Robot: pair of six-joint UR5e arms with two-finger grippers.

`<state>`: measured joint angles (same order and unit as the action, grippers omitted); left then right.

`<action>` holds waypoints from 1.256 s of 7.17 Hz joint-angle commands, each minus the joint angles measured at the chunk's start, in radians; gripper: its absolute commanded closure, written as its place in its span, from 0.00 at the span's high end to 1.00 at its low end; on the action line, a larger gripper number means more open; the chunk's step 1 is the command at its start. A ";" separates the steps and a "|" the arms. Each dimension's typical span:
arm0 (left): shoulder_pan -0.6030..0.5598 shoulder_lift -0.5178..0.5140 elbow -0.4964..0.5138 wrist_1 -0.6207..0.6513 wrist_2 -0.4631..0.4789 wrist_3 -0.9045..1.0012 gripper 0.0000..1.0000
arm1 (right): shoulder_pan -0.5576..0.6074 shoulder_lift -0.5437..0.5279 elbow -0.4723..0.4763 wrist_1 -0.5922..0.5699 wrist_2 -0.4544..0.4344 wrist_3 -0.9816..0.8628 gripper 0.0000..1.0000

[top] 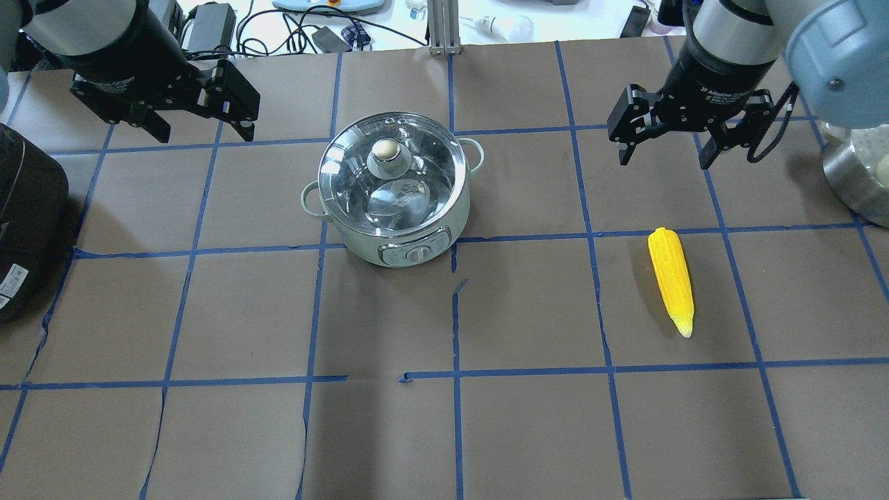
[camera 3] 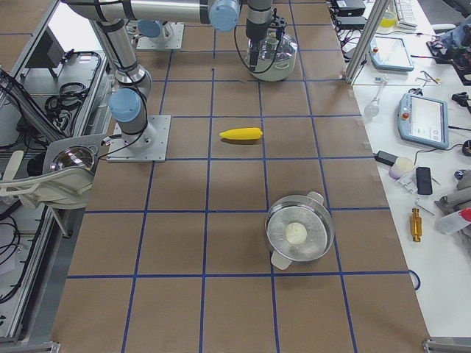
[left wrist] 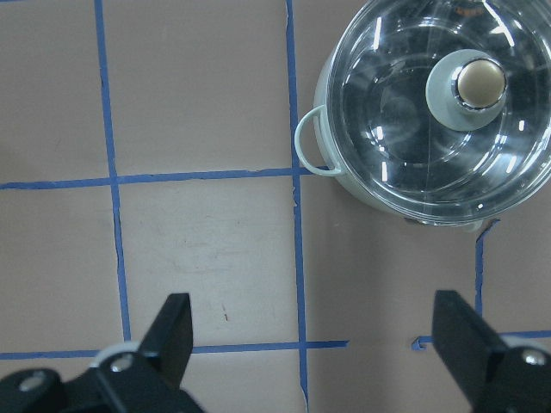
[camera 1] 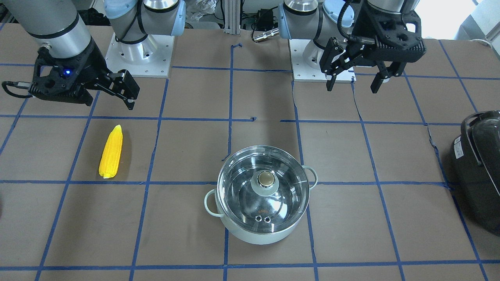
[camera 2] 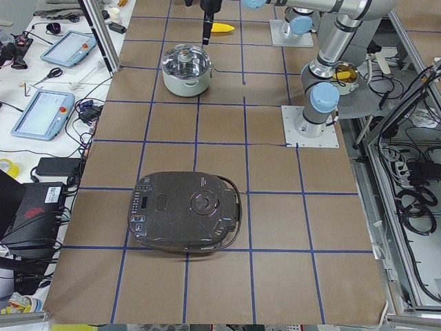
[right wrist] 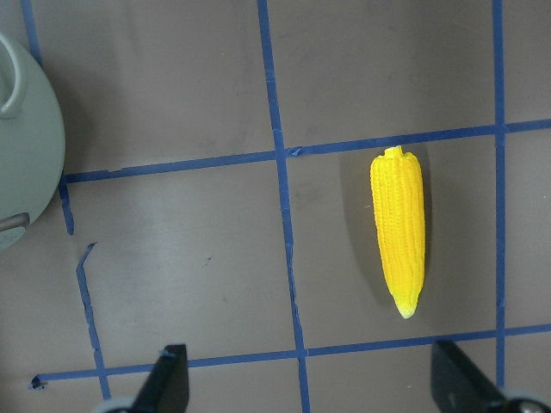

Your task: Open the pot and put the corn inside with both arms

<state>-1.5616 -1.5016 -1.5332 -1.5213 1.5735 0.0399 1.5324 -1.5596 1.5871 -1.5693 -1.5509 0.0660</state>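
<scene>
Left gripper [top: 201, 125] and right gripper [top: 663, 158] hang wide open, empty. Centre the left squarely over the knob [top: 387, 149] of the pot [top: 434, 226] lid [top: 417, 191], close, then lift straight up.

The table [top: 528, 430] is a long surface covered in brown paper, marked into squares by blue tape lines [top: 456, 326]; the paper is split along several seams. Along the robot's edge sit a white base plate [camera 1: 156, 58] and a second base plate [camera 1: 302, 70]. Towards the left end a black appliance [camera 2: 185, 212] lies about midway across. The pot [top: 392, 187], lid on, stands near the middle of the length, closer to the operators' edge. The corn [top: 671, 280] lies flat further towards the right end, well apart from the pot. Nearer that right end, by the operators' edge, stands an open steel pot [camera 3: 298, 237].
</scene>
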 commanded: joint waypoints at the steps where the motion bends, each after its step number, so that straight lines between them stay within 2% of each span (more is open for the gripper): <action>1: 0.000 0.001 -0.008 -0.002 -0.004 0.000 1.00 | 0.000 0.001 0.002 0.000 0.006 0.000 1.00; 3: 0.017 -0.006 0.015 -0.043 -0.053 0.005 1.00 | 0.002 0.001 0.004 -0.002 -0.004 0.000 1.00; 9: 0.009 -0.029 0.011 -0.025 -0.035 0.006 1.00 | 0.000 0.006 0.004 -0.008 0.005 0.000 1.00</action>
<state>-1.5512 -1.5153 -1.5311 -1.5569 1.5401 0.0478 1.5338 -1.5566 1.5902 -1.5736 -1.5484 0.0655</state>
